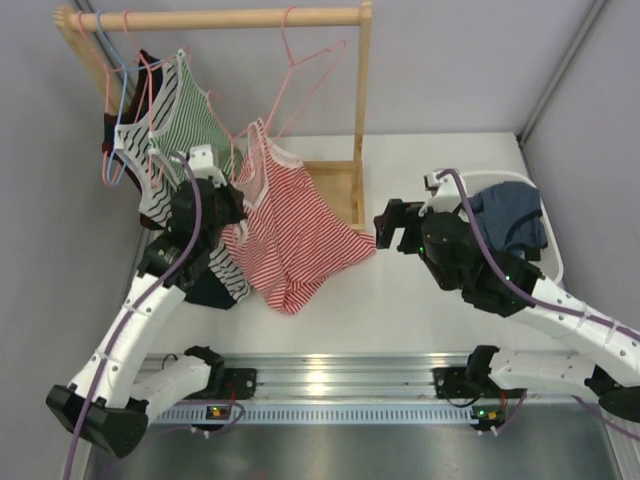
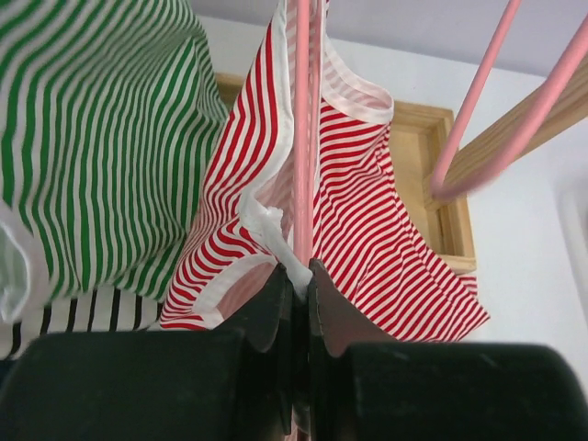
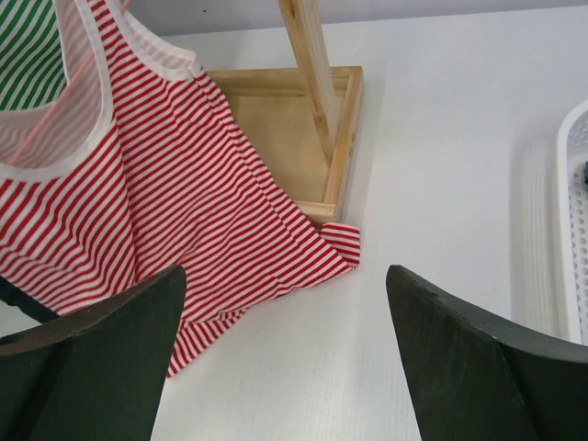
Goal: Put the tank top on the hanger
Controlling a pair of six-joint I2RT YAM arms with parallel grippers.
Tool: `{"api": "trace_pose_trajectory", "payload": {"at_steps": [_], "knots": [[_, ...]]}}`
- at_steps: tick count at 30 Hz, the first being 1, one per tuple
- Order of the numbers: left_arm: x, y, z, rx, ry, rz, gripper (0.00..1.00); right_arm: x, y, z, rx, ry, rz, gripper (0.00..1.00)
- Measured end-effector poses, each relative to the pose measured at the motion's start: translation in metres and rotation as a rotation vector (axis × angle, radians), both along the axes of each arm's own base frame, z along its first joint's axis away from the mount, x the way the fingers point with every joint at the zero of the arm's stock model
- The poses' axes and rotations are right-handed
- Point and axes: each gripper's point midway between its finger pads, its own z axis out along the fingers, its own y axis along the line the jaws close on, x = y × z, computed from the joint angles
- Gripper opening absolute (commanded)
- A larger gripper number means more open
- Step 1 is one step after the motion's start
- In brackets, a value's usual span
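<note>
White worktop (image 1: pixel 420 300) lies below the fingers. The tank top (image 1: pixel 295 235) hangs just ahead of the left fingers (image 2: pixel 266 312), which pinch the pink hanger (image 2: pixel 301 138) wire and white trim, while the right fingers (image 3: pixel 101 358) gape empty beside its hem. The cloth looks light, limp and stretchy — best taken at the strap trim.

Bright, even light falls from overhead. The white counter (image 1: pixel 420 300) looks almost washed out, and only soft, pale shadows lie beneath the tank top (image 1: pixel 300 240). A small glare spot shines on the metal rail (image 1: pixel 318 385). Close to the wrist lenses, the left claw (image 2: pixel 299 271) and right claw (image 3: pixel 285 271) blur slightly — the stripes stay sharp.
</note>
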Motion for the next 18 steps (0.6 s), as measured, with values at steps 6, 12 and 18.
{"api": "trace_pose_trajectory", "payload": {"at_steps": [6, 12, 18], "knots": [[0.033, 0.017, 0.054, -0.031, -0.068, 0.011, 0.00, 0.000, 0.000, 0.000, -0.016, -0.004, 0.007, 0.90], [0.045, 0.029, 0.088, -0.026, -0.123, 0.009, 0.00, -0.001, -0.002, 0.001, -0.025, -0.011, 0.014, 0.90], [0.054, 0.044, 0.106, -0.002, -0.108, 0.001, 0.00, -0.002, -0.004, 0.004, -0.021, -0.019, 0.017, 0.90]]}}
